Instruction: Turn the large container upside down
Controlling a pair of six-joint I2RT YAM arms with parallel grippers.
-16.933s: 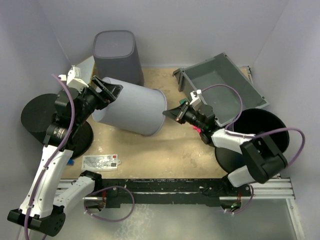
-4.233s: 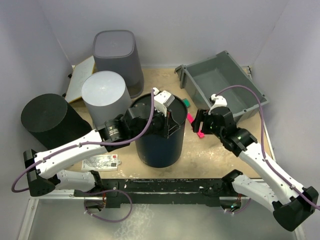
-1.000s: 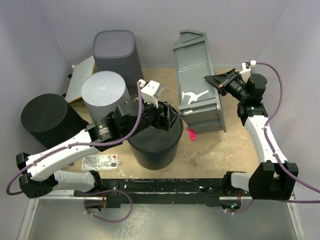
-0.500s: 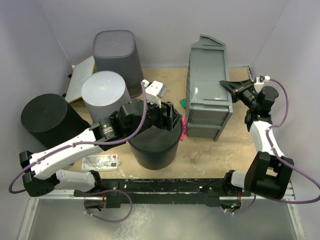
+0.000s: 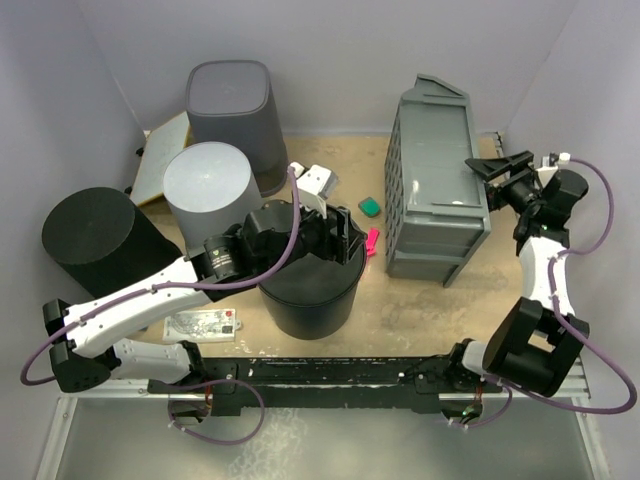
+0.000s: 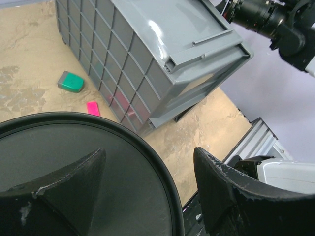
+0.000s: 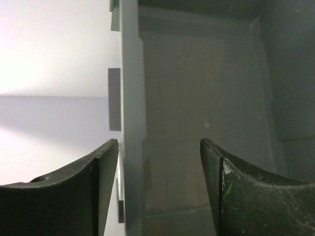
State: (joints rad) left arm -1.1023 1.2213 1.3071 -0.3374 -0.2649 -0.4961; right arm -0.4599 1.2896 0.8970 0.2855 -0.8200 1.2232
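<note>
The left hand (image 5: 345,238) hangs wide, fingers hovering above the black bucket (image 5: 305,300), gripping nothing. Farther off, the bin (image 5: 440,170) stands on its side on the surface (image 5: 420,300), its mouth facing the right hand (image 5: 482,168), whose spread fingers straddle its rim without pinching. The flip looks half done. Next, the left hand should push the bin's base to the right to drop it mouth down.

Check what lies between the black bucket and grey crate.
Between black bucket and grey crate: a green block and a pink piece, shown in the top view.
</note>
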